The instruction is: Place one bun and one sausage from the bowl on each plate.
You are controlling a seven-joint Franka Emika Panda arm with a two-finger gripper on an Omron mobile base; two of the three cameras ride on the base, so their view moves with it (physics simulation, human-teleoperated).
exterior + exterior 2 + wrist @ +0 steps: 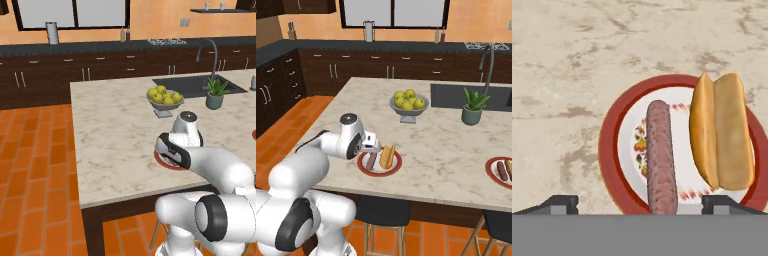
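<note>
While my two-finger claw (640, 204) hangs released straight above the reddish-brown sausage (661, 157), it lies lengthwise between the fingertips on the red-rimmed round plate (609, 150), left of the tan split bun (722, 131).

Near plate (612, 165): white centre with a small red, yellow and green floral motif and a broad red rim; on it a reddish-brown sausage (661, 160) and a golden-tan split bun (722, 132). Second plate (491, 172): same red rim, carrying another brown sausage (502, 170). Island counter (115, 135): beige marble veined in grey-brown, over dark brown base, with a pale grey footed bowl (164, 106) of yellow fruit (164, 95), a green plant (216, 88) in a grey-green pot (214, 102); floor tiles (35, 165) orange.
</note>
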